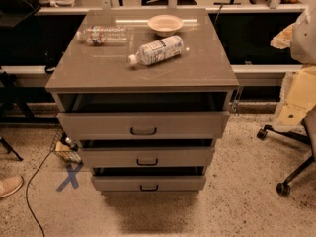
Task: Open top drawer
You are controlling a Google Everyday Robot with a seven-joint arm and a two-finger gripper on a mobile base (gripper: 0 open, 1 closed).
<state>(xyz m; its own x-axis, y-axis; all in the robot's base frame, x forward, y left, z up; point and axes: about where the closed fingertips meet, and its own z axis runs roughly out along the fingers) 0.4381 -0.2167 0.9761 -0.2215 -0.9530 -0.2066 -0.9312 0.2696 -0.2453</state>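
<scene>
Speckled floor [222, 211] nearest, blue tape X [69, 177] left of cabinet. Three drawers stepped above; top drawer [98, 124] sits directly under cabinet top [98, 75], front part out, dark gap behind. Gripper partly in frame at right edge (spread or pressed together: cannot tell). To do well: take black handle [143, 131] at centre, pull straight toward camera, level, no jerk. Lying bottle [157, 50] could roll, bowl [165, 24] could slide.
</scene>
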